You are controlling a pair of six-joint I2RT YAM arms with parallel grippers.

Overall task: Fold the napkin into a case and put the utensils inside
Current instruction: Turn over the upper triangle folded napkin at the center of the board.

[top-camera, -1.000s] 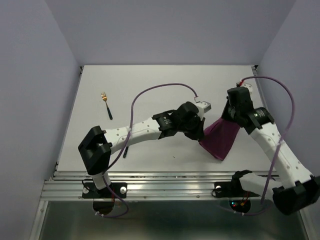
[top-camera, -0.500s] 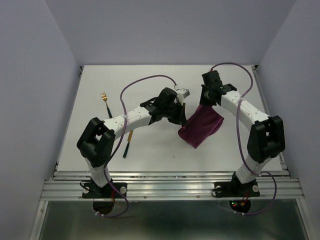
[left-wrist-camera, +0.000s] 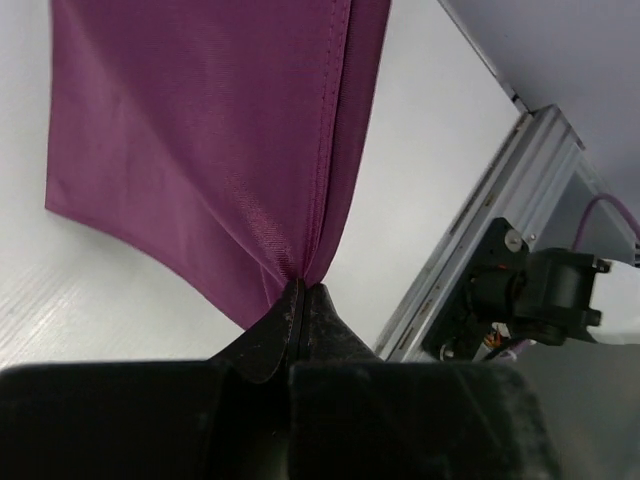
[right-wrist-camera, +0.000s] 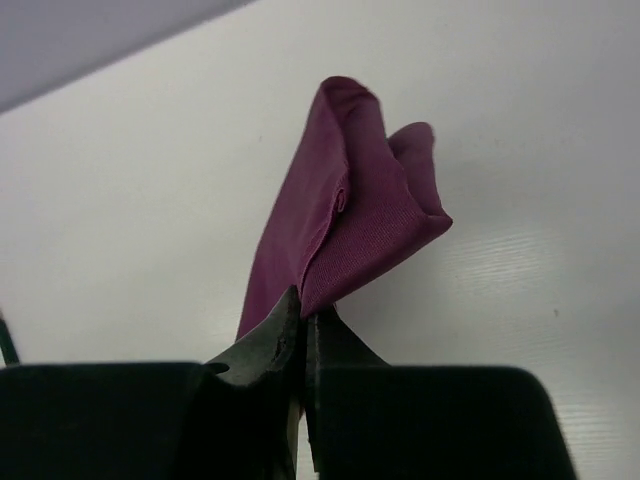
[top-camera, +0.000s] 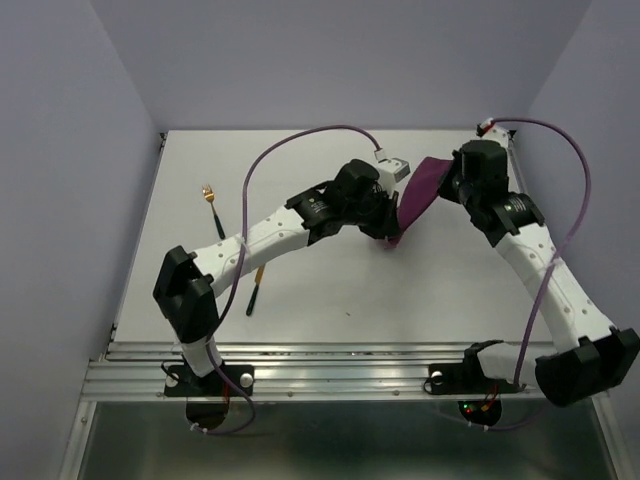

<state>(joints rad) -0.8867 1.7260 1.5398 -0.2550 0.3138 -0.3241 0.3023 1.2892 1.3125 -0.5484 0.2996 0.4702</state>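
Both claws have swung up & toward the far right since half a sec ago, taking the napkin [top-camera: 418,190] w/ them: it hung lower over mid-desk then, now it's pulled into a slanted band strung btw the two, mostly lifted off the desk [top-camera: 330,300]; can't tell if its low end touches. Left claw [left-wrist-camera: 298,300] is pinched tight on one hemmed corner, cloth fanning away from the tips in folds. Right claw [right-wrist-camera: 305,312] is clamped on another corner, fabric bunched & doubled over just past the tips. Seen from above, right claw sits at the higher, farther end of the band, left claw at the lower, nearer end. Napkin is loose cloth, not yet a narrow strip. The utensils lie well apart from it on the left side of the desk: fork [top-camera: 213,210] w/ gold head toward the far edge, knife [top-camera: 254,288] nearer the front, partly under the left arm [top-camera: 270,235], only black handle & a bit of gold showing.
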